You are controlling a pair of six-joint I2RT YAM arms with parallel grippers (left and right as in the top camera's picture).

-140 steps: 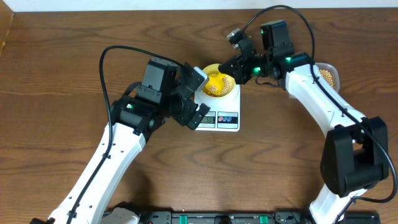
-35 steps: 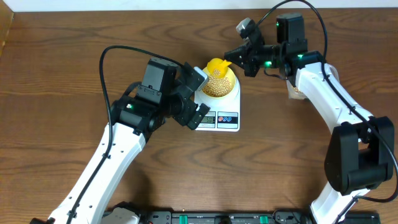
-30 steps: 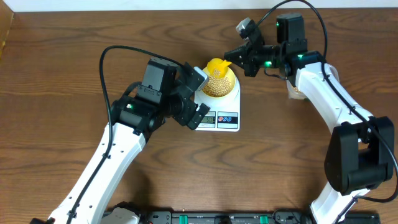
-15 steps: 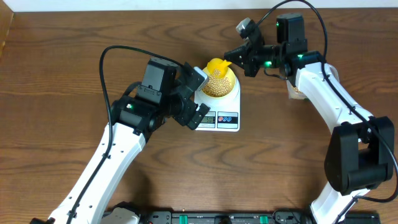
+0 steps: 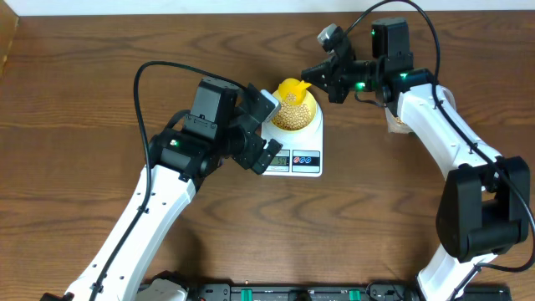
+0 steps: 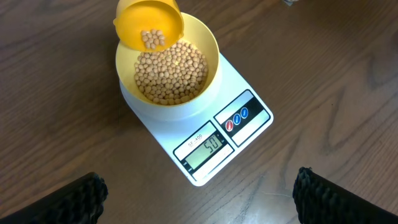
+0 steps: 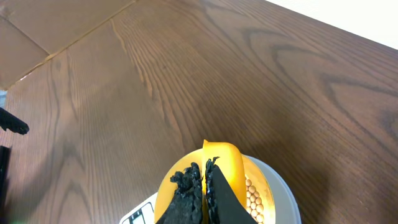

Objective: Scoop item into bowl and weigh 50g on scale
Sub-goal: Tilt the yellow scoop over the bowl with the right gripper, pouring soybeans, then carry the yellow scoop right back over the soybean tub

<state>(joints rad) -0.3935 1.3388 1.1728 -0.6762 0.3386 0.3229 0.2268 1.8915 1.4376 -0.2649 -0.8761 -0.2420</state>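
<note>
**pea_counter:** How would you expect these beans (image 6: 171, 74) to handle? Most of them are heaped in the bowl (image 6: 212, 53), which sits on the scale (image 6: 252, 84) at the end away from the display (image 6: 205, 148). A few more lie in the scoop (image 6: 149, 22), which is tipped over the bowl's far rim.

**armchair_rigger:** I'd guess they're hard, dry, light and very rolly. Each one weighs next to nothing, but any that go over the lip will skate across the table (image 6: 336, 68). You can't pinch them one at a time, so all the handling goes through the scoop handle. The right gripper (image 7: 204, 186) has its fingers clamped tight on that handle from behind.

**pea_counter:** And the left one?

**armchair_rigger:** The left gripper (image 6: 199, 202) is spread wide and holding nothing. It hangs well above the table and isn't touching the scale. If the bowl needs moving, I'd grip it at the rim with one finger inside and one outside. It looks like thin, slick plastic and it's top-heavy with the load, so I wouldn't squeeze the wall low down.

**pea_counter:** The display looks like fifty to me.

**armchair_rigger:** It does to me too, though the digits are small. If that's right, I'd level the scoop gently, because one more bean tipping out could change the reading.
</note>
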